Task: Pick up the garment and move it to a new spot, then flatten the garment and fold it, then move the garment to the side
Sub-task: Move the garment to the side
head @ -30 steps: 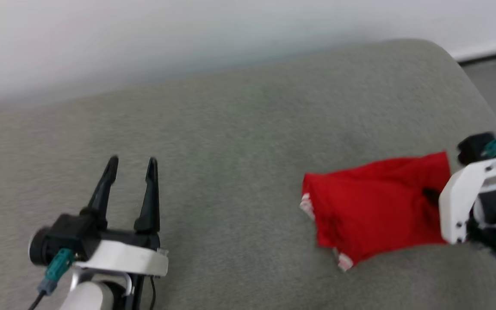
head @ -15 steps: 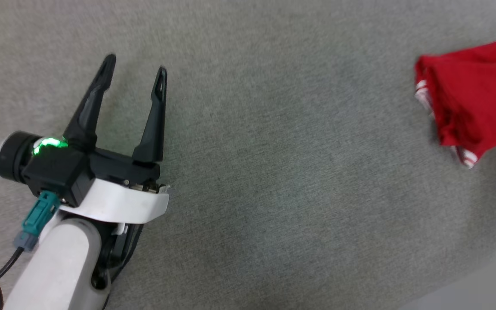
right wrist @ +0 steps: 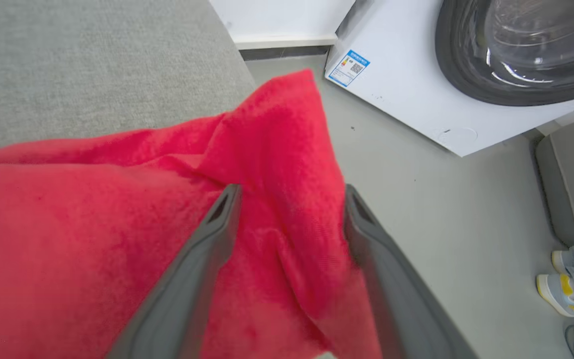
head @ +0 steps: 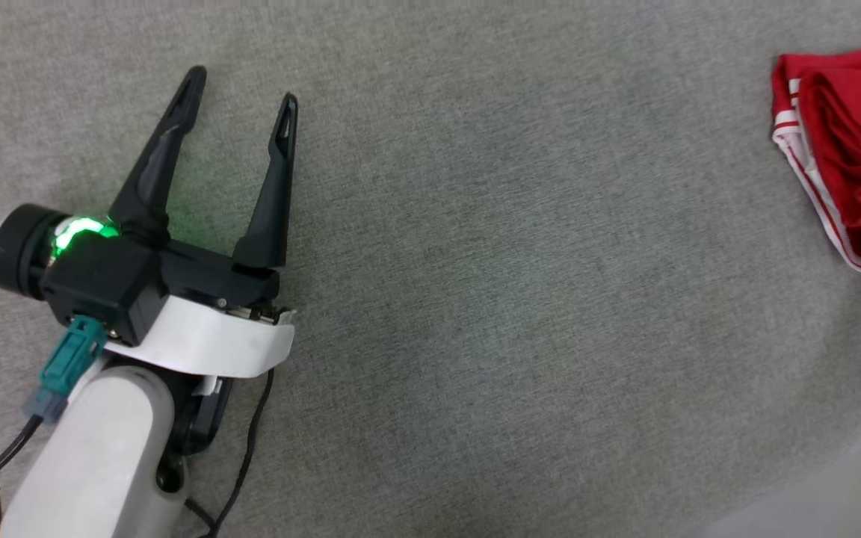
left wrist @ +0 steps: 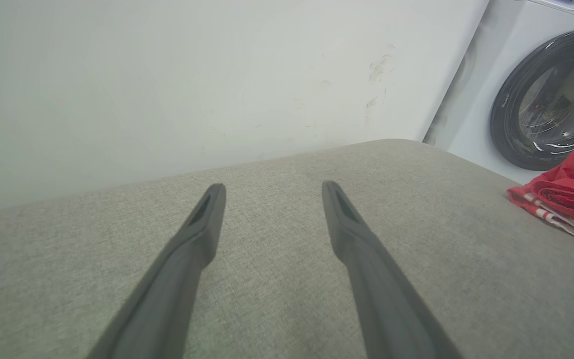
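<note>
Red jersey-fabric garment [head: 856, 134], red-and-white striped trim, bunched at edge of grey upholstered cushion [head: 490, 299]; left pincer [head: 242, 84] parted; right pincer [right wrist: 290, 188] parted, straddling its folds.

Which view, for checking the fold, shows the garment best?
Head view: the garment, at its right edge, shows sharp striped trim. Left wrist view shows it small, cropped; right wrist view, blurred red between the right gripper's fingers.
</note>
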Controlling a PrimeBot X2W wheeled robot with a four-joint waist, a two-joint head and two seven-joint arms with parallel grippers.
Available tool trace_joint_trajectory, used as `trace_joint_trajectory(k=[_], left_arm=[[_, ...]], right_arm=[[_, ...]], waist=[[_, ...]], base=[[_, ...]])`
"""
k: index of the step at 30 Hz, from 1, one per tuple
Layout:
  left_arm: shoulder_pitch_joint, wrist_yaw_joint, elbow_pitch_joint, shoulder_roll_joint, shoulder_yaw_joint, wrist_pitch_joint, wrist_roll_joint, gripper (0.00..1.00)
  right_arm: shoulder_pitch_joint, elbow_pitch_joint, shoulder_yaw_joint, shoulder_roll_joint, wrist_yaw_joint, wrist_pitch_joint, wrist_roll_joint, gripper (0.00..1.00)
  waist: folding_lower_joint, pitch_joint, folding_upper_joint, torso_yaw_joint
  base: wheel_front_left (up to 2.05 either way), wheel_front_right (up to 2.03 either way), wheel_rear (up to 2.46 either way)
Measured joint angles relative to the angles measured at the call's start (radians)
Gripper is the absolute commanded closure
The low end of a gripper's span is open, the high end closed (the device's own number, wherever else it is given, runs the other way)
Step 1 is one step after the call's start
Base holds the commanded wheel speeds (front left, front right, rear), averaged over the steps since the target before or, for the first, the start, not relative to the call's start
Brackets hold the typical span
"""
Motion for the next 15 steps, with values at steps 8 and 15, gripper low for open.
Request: trace_joint_trajectory(k=[8,15], left_arm=[[0.089,0.015,0.091,-0.044,-0.003,-0.069,-0.048,0.00],[0.214,0.042,0.168,-0.087,0.001,-0.116,-0.099,0.00]], right_arm=[[0.095,-0.081,0.052,0.027,0.000,-0.157,-0.042,0.00],[0.294,-0.276,0.145,0.097,0.000,-0.193,0.003,0.00]], waist=[[-0.0001,-0.130,0.0000,0.010],[-0.0002,-0.278,0.0000,0.050]], base=[[0.00,0.00,0.00],[0.00,0.00,0.00]])
